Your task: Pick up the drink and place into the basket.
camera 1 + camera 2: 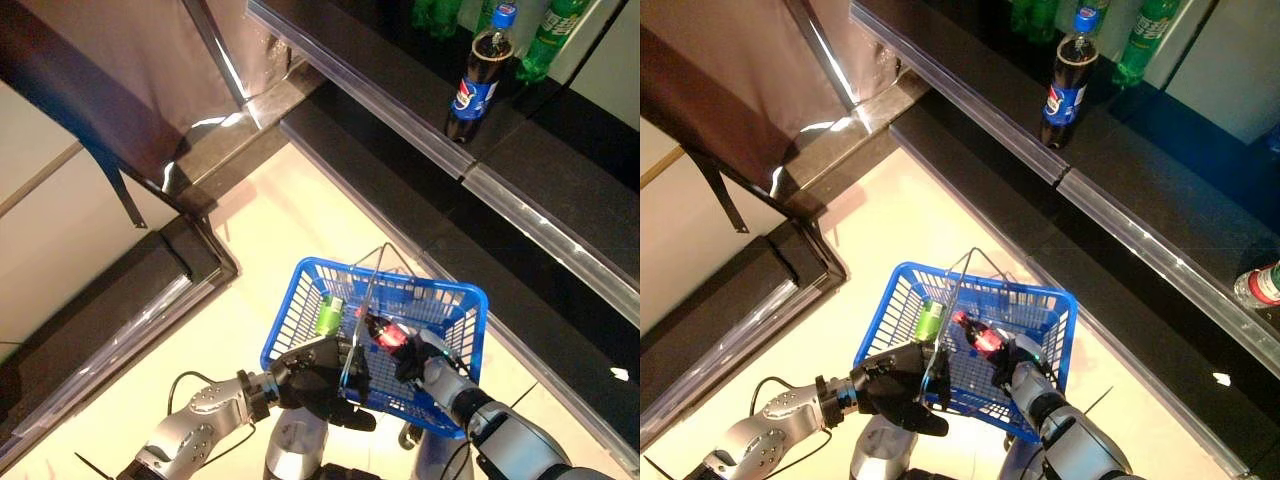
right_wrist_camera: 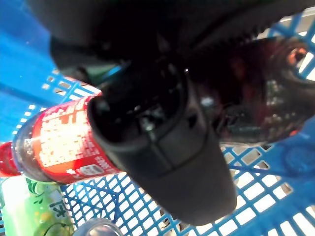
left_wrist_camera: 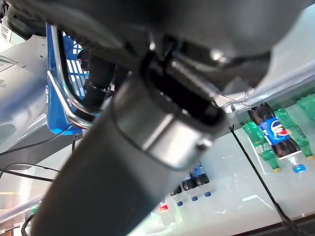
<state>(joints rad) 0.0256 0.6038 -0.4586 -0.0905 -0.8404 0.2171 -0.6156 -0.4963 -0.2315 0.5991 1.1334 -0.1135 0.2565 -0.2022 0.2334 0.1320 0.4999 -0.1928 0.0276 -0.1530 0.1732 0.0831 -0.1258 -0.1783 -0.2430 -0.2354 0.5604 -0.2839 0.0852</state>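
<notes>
The left hand [image 1: 318, 385] is curling round the wire handle [image 1: 362, 300] at the near rim, carrying the blue basket [image 1: 455, 300]. The right hand [image 1: 415, 360] is clasping the red-labelled cola bottle [image 1: 384, 335] inside the basket, low over its mesh floor; the bottle's long axis is pointing from the palm toward ten o'clock, cap leading. A green bottle [image 1: 330, 315] is lying at nine o'clock of it. Farther off, at one o'clock, a blue-labelled cola bottle [image 1: 478, 85] is standing on the dark shelf [image 1: 400, 85].

floor [image 1: 270, 215]: pale, glossy | shelf [image 1: 560, 170]: dark | light glare
</notes>
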